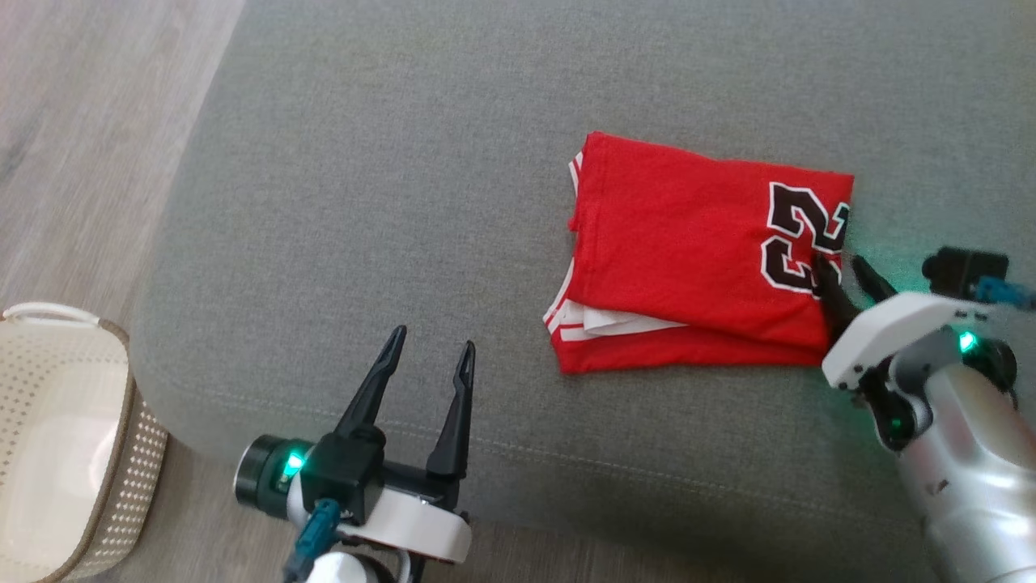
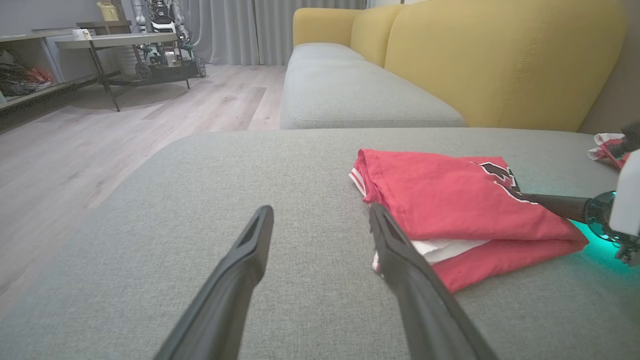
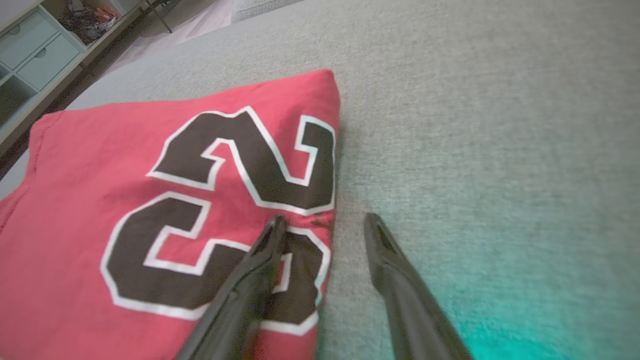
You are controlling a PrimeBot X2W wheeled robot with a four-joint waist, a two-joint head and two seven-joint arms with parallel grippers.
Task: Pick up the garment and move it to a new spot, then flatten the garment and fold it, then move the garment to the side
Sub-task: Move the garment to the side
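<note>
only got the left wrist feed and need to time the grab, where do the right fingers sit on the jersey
observer: in the right wrist view one finger lies on the jersey's black number, the other over bare cushion beside its edge
operator: jaws shut yet
observer: no, the right gripper is open, straddling that edge
operator: anything else on the robot's left
observer: a woven basket stands on the floor beside the cushion
</note>
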